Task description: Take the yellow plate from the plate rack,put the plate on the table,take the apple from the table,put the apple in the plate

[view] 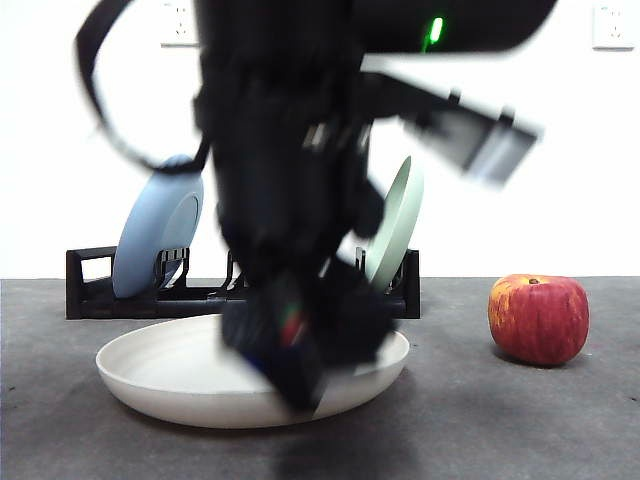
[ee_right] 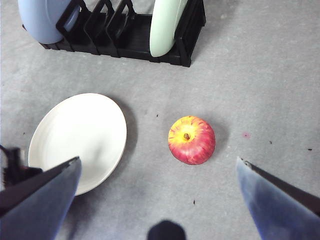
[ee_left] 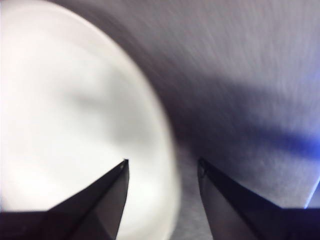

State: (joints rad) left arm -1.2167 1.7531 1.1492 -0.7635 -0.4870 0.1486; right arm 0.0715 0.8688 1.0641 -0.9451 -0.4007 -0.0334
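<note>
The yellow plate (view: 180, 370) lies flat on the table (view: 500, 420) in front of the plate rack (view: 90, 290). My left gripper (view: 300, 370) is down at the plate's near right rim, blurred by motion. In the left wrist view the left gripper (ee_left: 162, 165) is open, with one jaw over the plate (ee_left: 75, 110) and the other over the table. The apple (view: 538, 318) sits on the table to the right of the plate, apart from it. My right gripper (ee_right: 157, 162) is open and empty, high above the apple (ee_right: 191, 140) and the plate (ee_right: 77, 137).
The rack (ee_right: 130, 42) holds a blue plate (view: 155, 235) at its left end and a pale green plate (view: 400, 220) at its right end, both upright. White wall behind. The left arm fills the upper middle of the front view.
</note>
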